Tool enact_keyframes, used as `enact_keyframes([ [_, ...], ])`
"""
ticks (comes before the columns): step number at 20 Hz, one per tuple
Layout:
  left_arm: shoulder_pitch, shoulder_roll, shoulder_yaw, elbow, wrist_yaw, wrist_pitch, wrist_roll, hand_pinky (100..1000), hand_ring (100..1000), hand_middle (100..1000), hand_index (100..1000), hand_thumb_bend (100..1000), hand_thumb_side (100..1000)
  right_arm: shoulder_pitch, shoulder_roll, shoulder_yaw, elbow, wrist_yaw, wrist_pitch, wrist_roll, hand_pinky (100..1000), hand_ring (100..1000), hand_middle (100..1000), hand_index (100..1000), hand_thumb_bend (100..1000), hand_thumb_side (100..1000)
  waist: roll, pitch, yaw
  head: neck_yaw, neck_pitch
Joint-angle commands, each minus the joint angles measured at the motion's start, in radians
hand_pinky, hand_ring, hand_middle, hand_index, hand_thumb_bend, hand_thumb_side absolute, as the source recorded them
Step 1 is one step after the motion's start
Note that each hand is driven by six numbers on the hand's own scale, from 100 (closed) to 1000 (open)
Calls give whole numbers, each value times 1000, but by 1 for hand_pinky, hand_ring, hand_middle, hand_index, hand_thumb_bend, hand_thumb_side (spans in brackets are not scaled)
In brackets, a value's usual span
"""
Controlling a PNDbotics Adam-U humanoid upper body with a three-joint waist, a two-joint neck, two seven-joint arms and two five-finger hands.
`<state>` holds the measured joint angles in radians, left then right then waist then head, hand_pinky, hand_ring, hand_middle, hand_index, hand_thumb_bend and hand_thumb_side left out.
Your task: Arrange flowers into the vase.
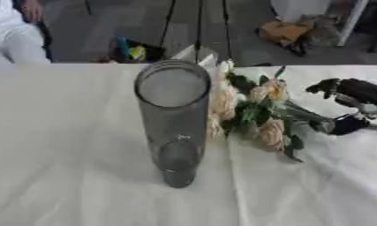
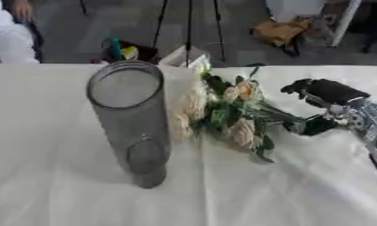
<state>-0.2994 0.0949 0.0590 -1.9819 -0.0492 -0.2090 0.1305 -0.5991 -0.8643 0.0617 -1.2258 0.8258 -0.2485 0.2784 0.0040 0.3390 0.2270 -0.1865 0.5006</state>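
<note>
The flowers (image 2: pixel 222 112), a bunch of pale cream and peach roses with dark green leaves, lie near the middle of the table, just right of the vase (image 2: pixel 133 121), their blooms pointing toward it and their stems (image 2: pixel 280 115) running out to the right. The nearest blooms sit right against the vase's side; whether they touch it cannot be told. The vase is a tall smoky grey glass cylinder standing upright with its mouth open and nothing visible inside. The right hand (image 2: pixel 318 108) comes in from the right edge, its black fingers and thumb open beside the stem ends. The right eye view shows more of this hand, with the silver wrist and forearm (image 2: pixel 369 123) behind it, while the left eye view cuts it off at the picture's edge. The left hand appears in neither view. A white cloth (image 1: pixel 75 176) covers the table, wrinkled in front of the vase, with wide bare cloth to the vase's left and toward the near edge. The far table edge runs just behind the vase's rim, and beyond it lies a floor with scattered objects.
</note>
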Motion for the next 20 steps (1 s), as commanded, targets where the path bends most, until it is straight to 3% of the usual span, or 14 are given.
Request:
enact_keyframes([
  [1, -5, 7, -4, -18, 1, -3, -4, 557, 674, 771, 900, 100, 1000, -9, -35, -18, -12, -3, -4, -6, 785, 732, 788, 932, 356, 360, 14, -3, 0, 0, -4],
  [7, -7, 8, -5, -18, 1, -3, -3, 558, 675, 771, 901, 100, 1000, 16, -62, -26, -48, -13, -3, 11, 779, 749, 837, 933, 300, 383, 13, -4, -6, -1, -7],
  [20, -5, 4, -7, -18, 2, -3, -8, 558, 676, 771, 902, 100, 1000, 4, -46, -1, -10, 113, -34, -24, 768, 766, 890, 928, 230, 419, 16, 0, -2, -15, -4],
])
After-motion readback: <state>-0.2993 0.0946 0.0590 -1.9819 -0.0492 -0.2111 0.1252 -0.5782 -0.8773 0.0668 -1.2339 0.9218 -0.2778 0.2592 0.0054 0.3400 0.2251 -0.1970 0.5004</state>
